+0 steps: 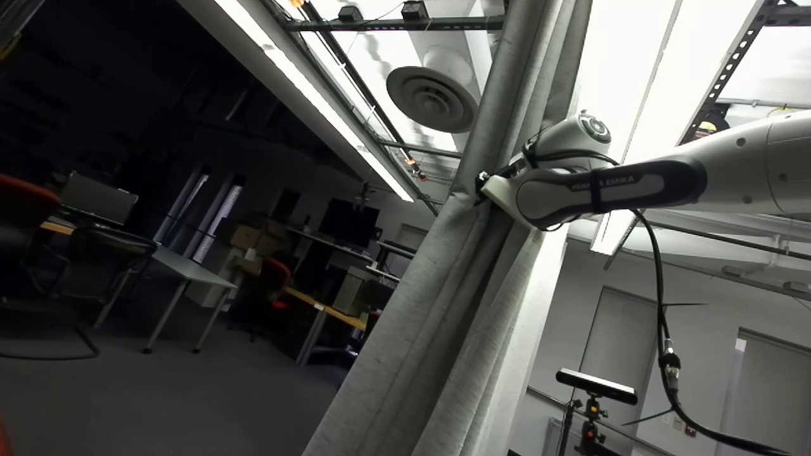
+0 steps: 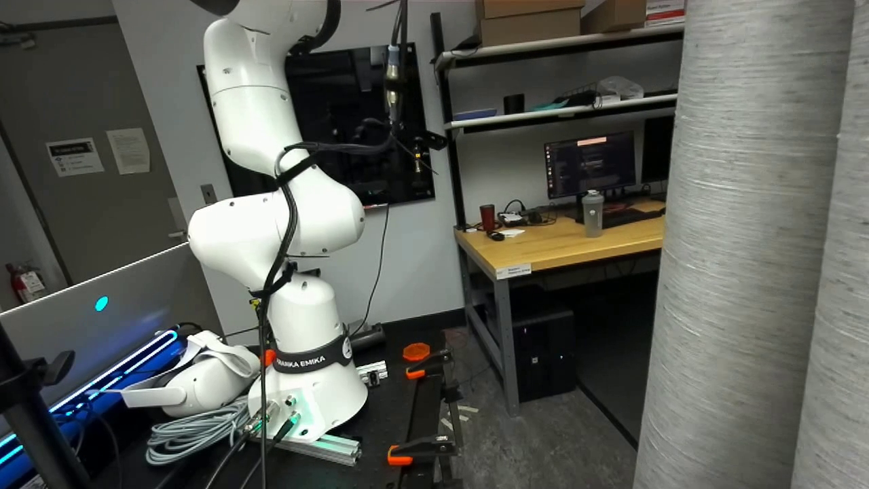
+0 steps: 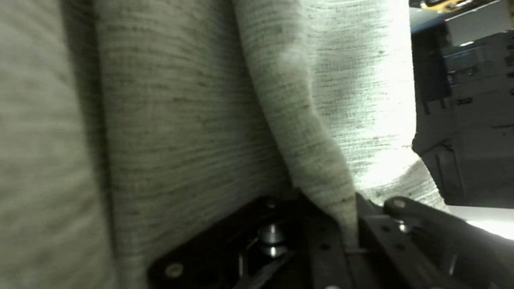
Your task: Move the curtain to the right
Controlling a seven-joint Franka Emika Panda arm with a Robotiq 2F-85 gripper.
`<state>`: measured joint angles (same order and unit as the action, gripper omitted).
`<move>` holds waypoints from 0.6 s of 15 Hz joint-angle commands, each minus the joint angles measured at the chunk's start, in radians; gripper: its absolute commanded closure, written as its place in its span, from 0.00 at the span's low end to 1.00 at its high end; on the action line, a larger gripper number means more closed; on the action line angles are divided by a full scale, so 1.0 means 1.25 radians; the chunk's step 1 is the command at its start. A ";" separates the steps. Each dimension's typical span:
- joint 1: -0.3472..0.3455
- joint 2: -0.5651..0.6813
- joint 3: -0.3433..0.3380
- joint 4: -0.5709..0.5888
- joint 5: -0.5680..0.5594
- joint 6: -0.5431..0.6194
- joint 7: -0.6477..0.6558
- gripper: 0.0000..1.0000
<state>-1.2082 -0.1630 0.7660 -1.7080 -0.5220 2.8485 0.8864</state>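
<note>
The curtain (image 1: 437,304) is a large grey-white drape with long folds, hanging through the middle of an exterior view. It also fills the right side of an exterior view (image 2: 747,244). In the wrist view the curtain (image 3: 188,112) covers most of the picture. My gripper (image 3: 331,204) is shut on a fold of the curtain, which is pinched between its two dark fingers at the lower middle. In an exterior view the gripper (image 1: 483,187) is against the curtain high up, and the fabric is creased there. The fingertips are partly hidden by fabric.
A camera on a stand (image 1: 595,386) is below the arm. The arm's base stands on a black table (image 2: 380,468) with a VR headset (image 2: 210,380), coiled cable (image 2: 197,431) and clamps (image 2: 421,448). A wooden desk (image 2: 543,248) stands behind, near the curtain.
</note>
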 commanded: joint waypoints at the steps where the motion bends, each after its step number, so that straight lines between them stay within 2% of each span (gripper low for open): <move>1: -0.097 0.103 0.066 0.059 -0.196 -0.114 0.105 0.99; 3: -0.112 0.153 0.081 0.094 -0.317 -0.177 0.162 0.99; 6: -0.091 0.221 0.084 0.163 -0.484 -0.281 0.224 0.99; 7: 0.060 0.243 -0.054 0.183 -0.516 -0.321 0.226 0.99; 8: 0.089 0.261 -0.078 0.204 -0.544 -0.356 0.230 0.99; 9: 0.148 0.282 -0.132 0.229 -0.557 -0.389 0.220 0.99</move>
<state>-1.2197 0.0506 0.7547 -1.4881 -1.1411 2.5144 1.1577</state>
